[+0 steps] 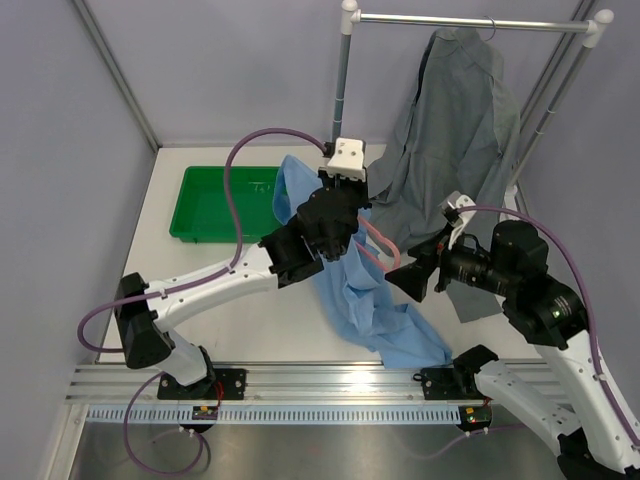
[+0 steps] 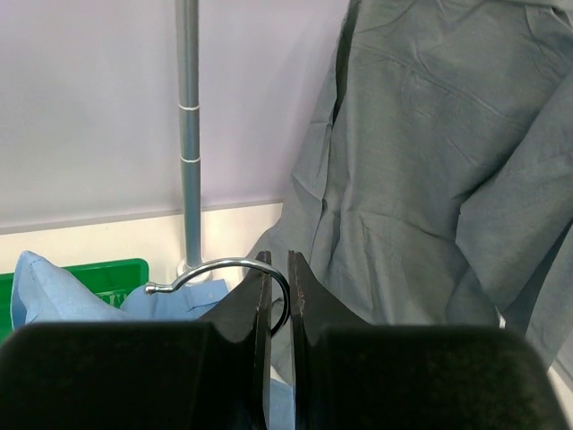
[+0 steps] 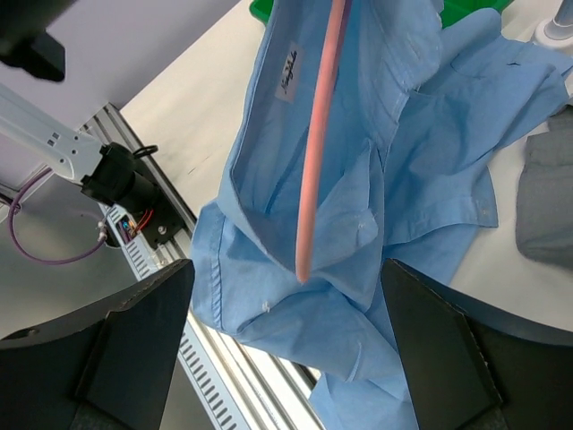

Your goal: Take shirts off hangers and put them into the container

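Note:
The light blue shirt (image 1: 365, 300) hangs from the salmon pink hanger (image 1: 381, 247) and trails onto the table, its collar end over the right rim of the green container (image 1: 208, 212). My left gripper (image 1: 336, 196) holds this hanger up, shut on its metal hook (image 2: 219, 267). My right gripper (image 1: 414, 276) stands open just right of the shirt. In the right wrist view the pink hanger arm (image 3: 318, 152) pokes out of the blue cloth (image 3: 403, 179) between the spread fingers (image 3: 134, 345), touching neither. The slate grey shirt (image 1: 460, 130) hangs on the rack by its hanger hook (image 1: 488, 30).
The rack's left pole (image 1: 343, 75) stands to the right of the container, its top bar (image 1: 470, 20) running right to slanted poles (image 1: 560, 90). Grey walls close in the table on both sides. The aluminium rail (image 1: 300, 385) runs along the near edge.

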Action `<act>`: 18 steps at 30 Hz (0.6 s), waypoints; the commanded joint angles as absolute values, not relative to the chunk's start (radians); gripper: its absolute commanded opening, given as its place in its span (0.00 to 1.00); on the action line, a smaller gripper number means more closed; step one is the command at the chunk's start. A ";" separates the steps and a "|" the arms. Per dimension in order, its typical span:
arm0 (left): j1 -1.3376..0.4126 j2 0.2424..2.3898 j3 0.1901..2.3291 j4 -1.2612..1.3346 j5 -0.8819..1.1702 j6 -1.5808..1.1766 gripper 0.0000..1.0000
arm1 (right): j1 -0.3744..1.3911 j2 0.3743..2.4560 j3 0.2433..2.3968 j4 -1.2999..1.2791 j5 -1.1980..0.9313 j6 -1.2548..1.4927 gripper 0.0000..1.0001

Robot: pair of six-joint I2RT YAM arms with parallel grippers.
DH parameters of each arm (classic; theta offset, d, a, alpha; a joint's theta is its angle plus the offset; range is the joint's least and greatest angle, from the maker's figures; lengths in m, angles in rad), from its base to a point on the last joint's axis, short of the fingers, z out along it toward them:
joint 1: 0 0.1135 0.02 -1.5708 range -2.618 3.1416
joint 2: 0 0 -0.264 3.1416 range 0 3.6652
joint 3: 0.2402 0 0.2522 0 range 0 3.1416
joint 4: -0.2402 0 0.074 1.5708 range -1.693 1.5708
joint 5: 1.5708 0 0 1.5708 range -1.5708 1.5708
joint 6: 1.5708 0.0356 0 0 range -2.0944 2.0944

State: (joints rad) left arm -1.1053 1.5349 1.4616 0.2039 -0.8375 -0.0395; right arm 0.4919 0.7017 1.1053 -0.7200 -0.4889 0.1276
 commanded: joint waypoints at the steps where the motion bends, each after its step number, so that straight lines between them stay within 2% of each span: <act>1: -1.134 1.551 1.485 0.314 -0.876 -0.006 0.00 | 0.502 0.747 1.146 -0.666 -0.468 0.126 0.95; 6: -1.149 1.552 1.483 0.313 -0.877 -0.008 0.00 | 0.503 0.816 1.155 -0.612 -0.468 0.118 0.93; 9: -1.154 1.549 1.485 0.313 -0.877 -0.008 0.00 | 0.503 0.841 1.154 -0.583 -0.474 0.118 0.87; 10: -1.157 1.551 1.485 0.313 -0.877 -0.008 0.00 | 0.503 0.850 1.154 -0.575 -0.483 0.120 0.79; 13: -1.160 1.548 1.488 0.314 -0.876 -0.008 0.00 | 0.503 0.864 1.155 -0.562 -0.492 0.118 0.68; 14: -1.160 1.549 1.488 0.316 -0.873 -0.006 0.00 | 0.503 0.865 1.151 -0.558 -0.492 0.117 0.58; 16: -1.163 1.549 1.488 0.314 -0.871 -0.006 0.00 | 0.502 0.867 1.149 -0.551 -0.489 0.117 0.48; 17: -1.163 1.548 1.488 0.314 -0.870 -0.008 0.00 | 0.503 0.868 1.146 -0.548 -0.489 0.120 0.38; 18: -1.164 1.548 1.486 0.314 -0.870 -0.008 0.00 | 0.503 0.867 1.144 -0.546 -0.489 0.118 0.33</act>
